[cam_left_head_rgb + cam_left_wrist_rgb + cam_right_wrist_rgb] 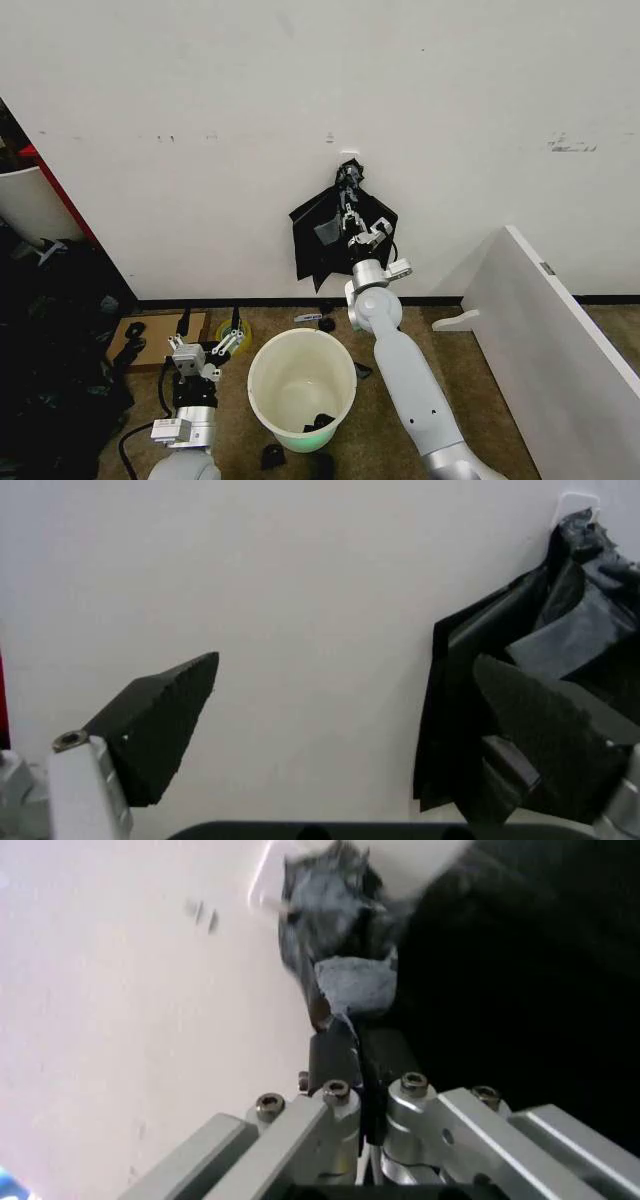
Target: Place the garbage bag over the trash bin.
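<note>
A flat black bundle of bags (320,250) hangs on the white wall from a hook by its knotted top corner. My right gripper (347,207) reaches up to that knot and is shut on a greyish crinkled fold of the garbage bag (350,982); in the right wrist view its gripper (335,1024) has both fingers pressed together at the film. The trash bin (262,372), a round cream-white bucket, stands on the floor below the bundle. My left gripper (208,335) is low, left of the bin, open and holding nothing. The left wrist view looks past its gripper (350,727) at the bundle (470,675).
A long white board (560,340) leans at the right. Flattened cardboard (140,340) and dark clutter (50,350) lie on the floor at the left. Small dark scraps (325,322) lie behind the bin, near the wall.
</note>
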Motion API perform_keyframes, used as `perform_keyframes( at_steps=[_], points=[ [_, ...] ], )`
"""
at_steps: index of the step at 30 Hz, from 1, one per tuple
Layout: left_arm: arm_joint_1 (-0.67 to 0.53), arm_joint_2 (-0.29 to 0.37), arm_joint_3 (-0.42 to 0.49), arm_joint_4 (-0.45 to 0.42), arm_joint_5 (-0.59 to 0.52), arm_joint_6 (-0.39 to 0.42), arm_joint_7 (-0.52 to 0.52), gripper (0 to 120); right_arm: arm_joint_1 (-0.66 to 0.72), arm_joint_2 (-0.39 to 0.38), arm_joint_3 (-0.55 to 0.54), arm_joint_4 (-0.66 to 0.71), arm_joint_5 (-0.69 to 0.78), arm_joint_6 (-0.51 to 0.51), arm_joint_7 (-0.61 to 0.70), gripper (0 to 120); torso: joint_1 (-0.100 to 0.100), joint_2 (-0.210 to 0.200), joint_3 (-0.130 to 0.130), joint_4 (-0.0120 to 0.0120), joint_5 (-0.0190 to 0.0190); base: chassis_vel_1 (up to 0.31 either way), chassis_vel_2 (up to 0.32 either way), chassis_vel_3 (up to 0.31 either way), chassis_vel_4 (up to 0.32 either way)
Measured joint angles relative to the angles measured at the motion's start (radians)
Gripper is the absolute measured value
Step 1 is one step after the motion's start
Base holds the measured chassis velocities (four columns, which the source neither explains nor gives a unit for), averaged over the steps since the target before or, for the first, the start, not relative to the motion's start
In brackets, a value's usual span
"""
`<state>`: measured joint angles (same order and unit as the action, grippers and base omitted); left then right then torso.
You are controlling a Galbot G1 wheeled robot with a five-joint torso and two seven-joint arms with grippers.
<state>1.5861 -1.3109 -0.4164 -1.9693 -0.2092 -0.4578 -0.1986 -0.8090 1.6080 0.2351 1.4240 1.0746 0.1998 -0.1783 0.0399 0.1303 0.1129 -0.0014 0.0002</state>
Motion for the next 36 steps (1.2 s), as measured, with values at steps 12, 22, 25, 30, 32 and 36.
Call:
perform_keyframes(
  at_steps=[12, 22, 25, 30, 32, 36],
  points=[
    [-0.020, 0.001, 0.018, 0.010, -0.002, 0.000, 0.001, 100, -0.265, -0.096, -0.073, 0.168, -0.169, 0.057, -0.035, 0, 0.000, 0.000, 0.000, -0.0002, 0.0002, 0.000, 0.000, 0.000, 0.000],
    [-0.042, 0.003, 0.023, 0.024, -0.005, -0.001, 0.003, 100, -0.399, -0.215, -0.070, 0.201, -0.368, 0.108, -0.073, 0, 0.000, 0.000, 0.000, -0.0002, 0.0003, 0.000, 0.000, 0.000, 0.000],
    [-0.043, 0.003, 0.023, 0.025, -0.005, -0.001, 0.003, 100, -0.411, -0.227, -0.067, 0.200, -0.389, 0.114, -0.081, 0, 0.000, 0.000, 0.000, -0.0001, 0.0002, 0.000, 0.000, 0.000, 0.000],
    [-0.048, 0.004, 0.026, 0.025, -0.005, -0.001, 0.005, 100, -0.484, -0.286, -0.038, 0.192, -0.547, 0.176, -0.132, 0, 0.000, 0.000, 0.000, -0.0001, 0.0001, 0.000, 0.000, 0.000, 0.000],
    [-0.051, 0.006, 0.026, 0.025, -0.005, 0.000, 0.005, 100, -0.497, -0.293, -0.024, 0.176, -0.598, 0.205, -0.159, 0, 0.000, 0.000, 0.000, 0.0000, 0.0002, 0.000, 0.000, 0.000, 0.000],
    [-0.063, 0.010, 0.027, 0.023, -0.005, 0.006, 0.007, 100, -0.536, -0.310, 0.010, 0.157, -0.702, 0.258, -0.227, 0, 0.000, 0.000, 0.000, -0.0001, 0.0001, 0.000, 0.000, 0.000, 0.000]
  ],
)
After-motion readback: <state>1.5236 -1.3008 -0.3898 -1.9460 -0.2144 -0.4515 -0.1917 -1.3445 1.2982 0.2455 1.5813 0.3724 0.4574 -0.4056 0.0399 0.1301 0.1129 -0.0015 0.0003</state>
